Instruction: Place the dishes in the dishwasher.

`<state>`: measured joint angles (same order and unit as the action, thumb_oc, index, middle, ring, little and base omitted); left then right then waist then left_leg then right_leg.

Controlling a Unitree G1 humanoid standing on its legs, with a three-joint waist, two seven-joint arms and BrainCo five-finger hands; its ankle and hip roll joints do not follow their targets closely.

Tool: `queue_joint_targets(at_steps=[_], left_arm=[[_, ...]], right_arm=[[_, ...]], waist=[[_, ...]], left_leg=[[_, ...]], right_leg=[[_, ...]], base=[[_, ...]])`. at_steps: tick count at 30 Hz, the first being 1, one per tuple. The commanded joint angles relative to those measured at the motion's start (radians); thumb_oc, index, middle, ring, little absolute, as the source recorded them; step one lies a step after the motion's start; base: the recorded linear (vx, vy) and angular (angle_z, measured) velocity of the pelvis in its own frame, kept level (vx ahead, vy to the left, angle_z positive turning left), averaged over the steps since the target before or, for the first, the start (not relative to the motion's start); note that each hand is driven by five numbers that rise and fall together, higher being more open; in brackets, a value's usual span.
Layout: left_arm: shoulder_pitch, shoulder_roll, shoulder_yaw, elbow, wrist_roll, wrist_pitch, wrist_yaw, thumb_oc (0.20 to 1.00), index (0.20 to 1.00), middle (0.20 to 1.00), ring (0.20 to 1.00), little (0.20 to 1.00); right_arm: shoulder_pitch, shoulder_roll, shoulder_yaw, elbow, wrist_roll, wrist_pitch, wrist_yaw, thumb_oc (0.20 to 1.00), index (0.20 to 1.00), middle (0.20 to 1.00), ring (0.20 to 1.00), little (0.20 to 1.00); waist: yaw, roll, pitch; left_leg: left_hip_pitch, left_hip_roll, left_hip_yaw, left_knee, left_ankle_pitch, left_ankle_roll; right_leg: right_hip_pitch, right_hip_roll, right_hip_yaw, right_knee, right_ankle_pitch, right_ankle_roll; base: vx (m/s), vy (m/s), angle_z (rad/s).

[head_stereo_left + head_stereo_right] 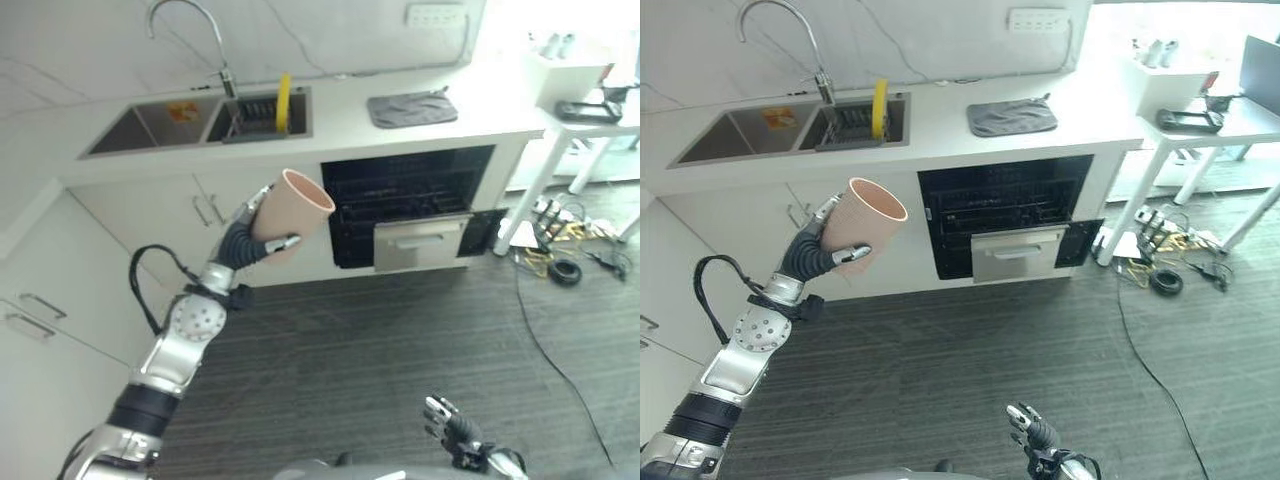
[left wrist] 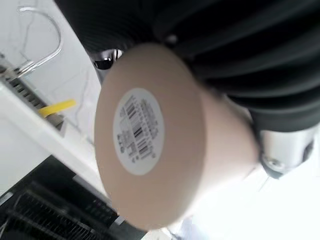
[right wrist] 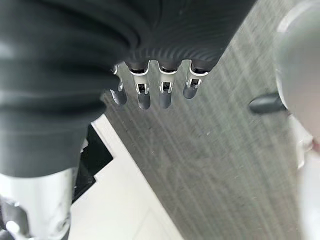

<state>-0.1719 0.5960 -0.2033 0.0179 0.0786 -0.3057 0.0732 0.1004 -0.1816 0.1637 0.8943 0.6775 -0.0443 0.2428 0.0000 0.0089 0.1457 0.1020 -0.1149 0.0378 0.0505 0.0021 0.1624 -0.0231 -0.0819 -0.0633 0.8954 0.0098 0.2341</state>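
Left hand (image 1: 250, 243) around cup (image 1: 295, 212)

You see the cup (image 1: 297, 212) in the left hand (image 1: 247, 241), left of the dishwasher (image 1: 408, 205), under the sink (image 1: 200, 122).

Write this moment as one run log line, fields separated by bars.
left robot hand: holds cup, raised | dishwasher: open, right of cup | right robot hand: low, empty

Wall (image 1: 330, 30): pale, marbled, with socket (image 1: 436, 14).
Counter (image 1: 400, 135): white, with sink (image 1: 200, 125), tap (image 1: 190, 30), grey mat (image 1: 412, 108).
Floor (image 1: 380, 350): dark grey.
Right: white table (image 1: 590, 125), bright daylight.
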Motion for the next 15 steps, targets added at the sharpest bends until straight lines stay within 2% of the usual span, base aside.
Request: queue_joint_targets(at_steps=[1, 2, 3, 4, 5, 7, 8, 10, 12, 13, 14, 15], left_arm=[[0.000, 0.015, 0.029, -0.034, -0.042, 0.001, -0.001, 0.200, 0.200, 0.200, 0.200, 0.200], [-0.003, 0.013, 0.025, -0.049, -0.099, 0.024, -0.036, 0.200, 0.200, 0.200, 0.200, 0.200], [-0.007, 0.011, 0.025, -0.059, -0.096, 0.034, -0.039, 0.200, 0.200, 0.200, 0.200, 0.200], [-0.016, 0.019, 0.023, -0.072, -0.082, 0.050, -0.031, 0.200, 0.200, 0.200, 0.200, 0.200], [-0.015, 0.033, 0.028, -0.079, -0.077, 0.049, -0.023, 0.200, 0.200, 0.200, 0.200, 0.200], [-0.001, 0.043, 0.044, -0.080, -0.087, 0.037, -0.029, 0.200, 0.200, 0.200, 0.200, 0.200], [0.035, 0.034, 0.065, -0.094, -0.098, 0.038, -0.053, 0.200, 0.200, 0.200, 0.200, 0.200], [0.048, 0.026, 0.072, -0.103, -0.088, 0.044, -0.051, 0.200, 0.200, 0.200, 0.200, 0.200], [0.060, 0.021, 0.072, -0.112, -0.104, 0.061, -0.021, 0.200, 0.200, 0.200, 0.200, 0.200], [0.072, 0.009, 0.074, -0.124, -0.111, 0.064, -0.006, 0.200, 0.200, 0.200, 0.200, 0.200], [0.080, 0.000, 0.079, -0.133, -0.112, 0.065, -0.002, 0.200, 0.200, 0.200, 0.200, 0.200], [0.085, -0.004, 0.083, -0.133, -0.114, 0.059, -0.001, 0.200, 0.200, 0.200, 0.200, 0.200]], right_arm=[[-0.015, -0.023, 0.036, -0.032, -0.023, -0.057, -0.007, 1.000, 1.000, 1.000, 1.000, 1.000], [-0.020, -0.030, 0.034, -0.042, -0.022, -0.061, -0.020, 1.000, 1.000, 1.000, 1.000, 1.000], [-0.022, -0.037, 0.032, -0.047, -0.012, -0.061, -0.024, 1.000, 1.000, 1.000, 1.000, 1.000], [-0.030, -0.050, 0.019, -0.048, 0.009, -0.061, -0.018, 1.000, 1.000, 1.000, 1.000, 1.000], [-0.041, -0.049, 0.003, -0.052, 0.022, -0.053, -0.016, 1.000, 1.000, 1.000, 1.000, 1.000], [-0.052, -0.040, -0.013, -0.049, 0.009, -0.045, -0.016, 1.000, 1.000, 1.000, 1.000, 1.000], [-0.055, -0.031, -0.007, -0.062, -0.011, -0.043, -0.041, 1.000, 1.000, 1.000, 1.000, 1.000], [-0.053, -0.035, 0.002, -0.063, -0.029, -0.040, -0.043, 1.000, 1.000, 1.000, 1.000, 1.000], [-0.055, -0.049, 0.004, -0.051, 0.024, -0.012, -0.071, 1.000, 1.000, 1.000, 1.000, 1.000], [-0.058, -0.062, 0.001, -0.042, 0.003, -0.016, -0.066, 1.000, 1.000, 1.000, 1.000, 1.000], [-0.061, -0.073, 0.004, -0.038, -0.038, -0.021, -0.054, 1.000, 1.000, 1.000, 1.000, 1.000], [-0.064, -0.086, 0.010, -0.030, -0.052, -0.026, -0.049, 1.000, 1.000, 1.000, 1.000, 1.000]], waist=[[-0.028, 0.048, -0.025], [-0.037, 0.053, -0.013], [-0.042, 0.050, -0.007], [-0.049, 0.038, 0.004], [-0.055, 0.028, 0.014], [-0.049, 0.025, 0.019], [-0.039, 0.024, 0.013], [-0.039, 0.020, 0.007], [-0.044, 0.012, -0.003], [-0.044, 0.008, -0.006], [-0.041, 0.006, -0.006], [-0.038, 0.003, -0.004]], left_leg=[[-0.025, 0.032, 0.005, -0.058, -0.006, -0.070], [0.005, 0.039, -0.007, -0.073, -0.014, -0.074], [0.018, 0.041, -0.016, -0.078, -0.020, -0.077], [0.038, 0.045, -0.024, -0.082, -0.042, -0.086], [0.065, 0.054, -0.028, -0.090, -0.079, -0.093], [0.094, 0.079, -0.012, -0.096, -0.107, -0.105], [0.114, 0.123, 0.017, -0.094, -0.110, -0.129], [0.112, 0.146, 0.024, -0.080, -0.112, -0.146], [0.102, 0.184, 0.018, -0.036, -0.111, -0.172], [0.090, 0.204, 0.022, -0.003, -0.105, -0.181], [0.069, 0.218, 0.025, 0.040, -0.083, -0.188], [0.034, 0.233, 0.022, 0.106, -0.036, -0.197]], right_leg=[[-0.048, 0.027, -0.052, -0.216, 0.028, -0.096], [-0.065, 0.012, -0.058, -0.314, 0.018, -0.105], [-0.065, -0.001, -0.055, -0.408, 0.028, -0.106], [-0.066, -0.044, -0.049, -0.598, 0.064, -0.098], [-0.073, -0.085, -0.022, -0.746, 0.142, -0.074], [-0.073, -0.112, -0.017, -0.808, 0.170, -0.057], [-0.036, -0.103, -0.051, -0.832, 0.124, -0.051], [-0.008, -0.092, -0.057, -0.843, 0.092, -0.056], [0.024, -0.055, -0.037, -0.838, 0.049, -0.082], [0.034, -0.039, -0.037, -0.824, 0.023, -0.102], [0.046, -0.028, -0.039, -0.821, 0.006, -0.121], [0.060, -0.013, -0.037, -0.822, -0.008, -0.140]], base=[[0.12, -0.065, -0.07], [0.12, -0.135, -0.15], [0.15, -0.283, -0.01], [0.18, -0.407, 0.14], [0.20, -0.454, 0.12], [0.25, -0.512, 0.18], [0.26, -0.536, 0.27], [0.22, -0.480, 0.20], [0.25, -0.536, 0.22], [0.18, -0.423, 0.19], [0.15, -0.401, -0.01], [0.12, -0.405, -0.18]])
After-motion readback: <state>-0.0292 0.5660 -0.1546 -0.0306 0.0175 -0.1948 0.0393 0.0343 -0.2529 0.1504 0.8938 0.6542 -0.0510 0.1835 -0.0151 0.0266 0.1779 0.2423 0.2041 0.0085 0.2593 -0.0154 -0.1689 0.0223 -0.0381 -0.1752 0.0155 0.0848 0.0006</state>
